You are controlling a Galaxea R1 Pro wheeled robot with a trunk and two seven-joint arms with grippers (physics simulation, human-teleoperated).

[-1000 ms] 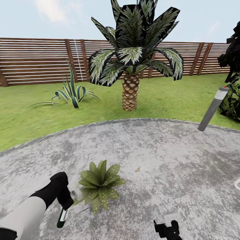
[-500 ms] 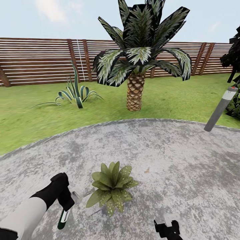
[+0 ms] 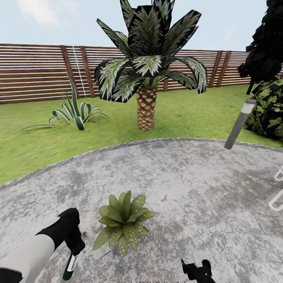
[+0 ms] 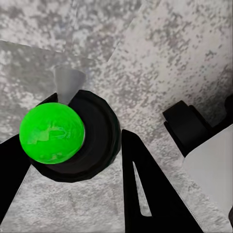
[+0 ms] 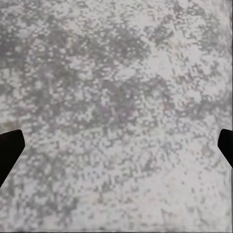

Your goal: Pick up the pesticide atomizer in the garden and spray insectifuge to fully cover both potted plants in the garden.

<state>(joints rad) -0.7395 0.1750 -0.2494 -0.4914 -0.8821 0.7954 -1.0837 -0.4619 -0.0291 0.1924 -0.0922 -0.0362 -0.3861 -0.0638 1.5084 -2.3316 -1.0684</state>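
Observation:
On the round grey paved patio (image 3: 188,184) of the garden, one potted plant (image 3: 122,221), a low rosette of speckled green leaves, stands near me; its pot is hidden under the leaves. Just left of it my left gripper (image 3: 75,244) is shut on the pesticide atomizer (image 3: 69,268), a slim dark green bottle with a whitish part, pointing down. In the left wrist view the atomizer (image 4: 52,133) shows end-on as a bright green cap in a dark body between the black fingers (image 4: 143,191). My right gripper (image 3: 196,271) (image 5: 116,148) hangs open over bare paving.
A tall palm-like plant (image 3: 146,78) and a spiky thin-leaved plant (image 3: 72,112) stand on the lawn before the brown slat fence (image 3: 35,72). A leaning grey post (image 3: 239,124) and dark bushes (image 3: 271,110) are at the right, with a white frame (image 3: 277,196) at the edge.
The head view has swung, so the whole scene sits further left than half a second ago. The left gripper still holds the atomizer, now slightly lower in the picture.

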